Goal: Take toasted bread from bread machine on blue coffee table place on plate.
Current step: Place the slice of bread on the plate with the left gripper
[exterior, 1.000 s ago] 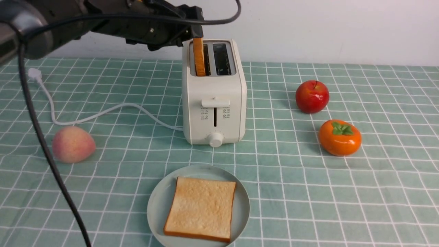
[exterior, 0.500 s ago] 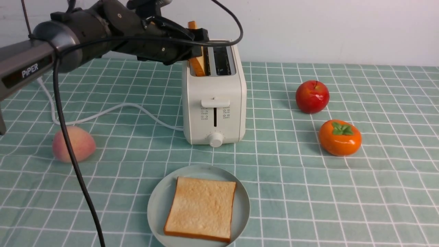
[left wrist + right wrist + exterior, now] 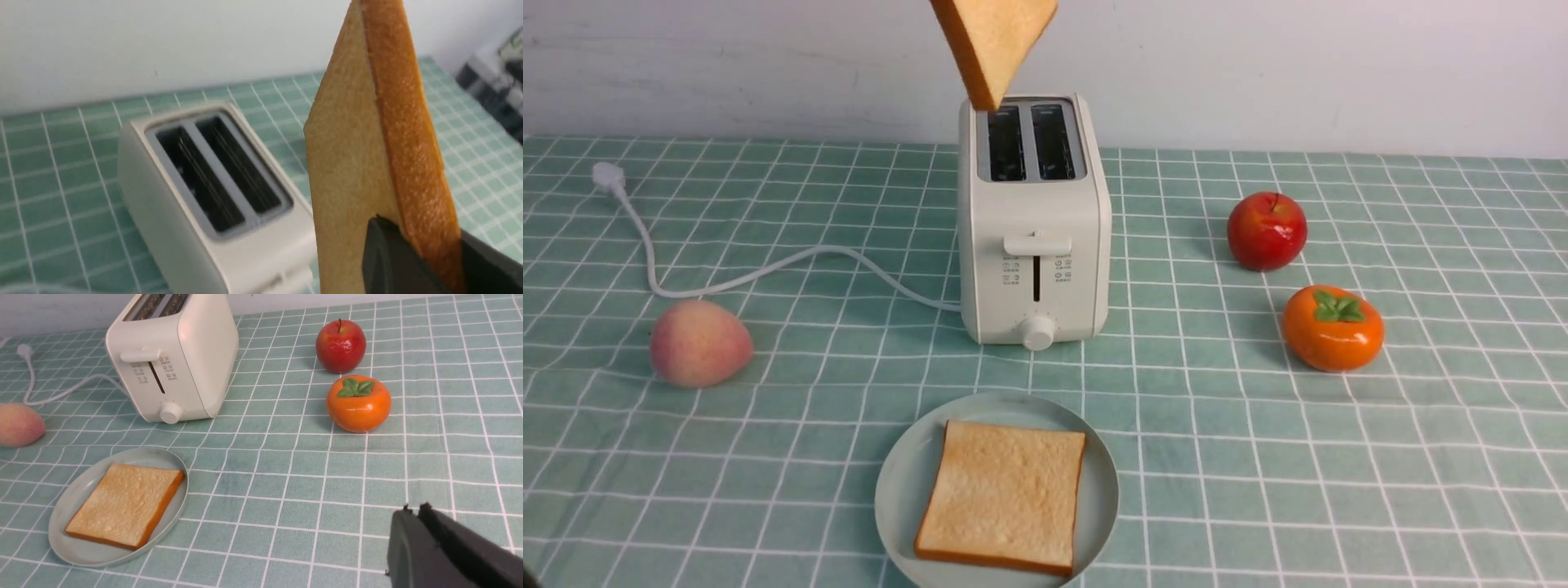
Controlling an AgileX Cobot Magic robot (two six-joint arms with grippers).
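One slice of toasted bread (image 3: 992, 41) hangs tilted in the air just above the bread machine (image 3: 1033, 220), its lower corner over the left slot. In the left wrist view my left gripper (image 3: 421, 241) is shut on this toasted bread (image 3: 359, 163), with a dark finger on each face. Both slots of the bread machine (image 3: 155, 212) are empty. A second slice (image 3: 1001, 494) lies flat on the plate (image 3: 898, 482) in front of the bread machine on the blue coffee table (image 3: 1258, 457). My right gripper (image 3: 414, 508) is shut and empty, high over the table at the front right.
A red apple (image 3: 1266, 230) and an orange persimmon (image 3: 1331, 327) sit right of the bread machine. A peach (image 3: 698, 343) lies to the left. The white cord (image 3: 727, 278) runs left to its plug (image 3: 605, 173). A white wall stands behind.
My left gripper closed on the slice in the left slot and lifted it out. The arm has risen out of the front view, and the slice now hangs above the bread machine.
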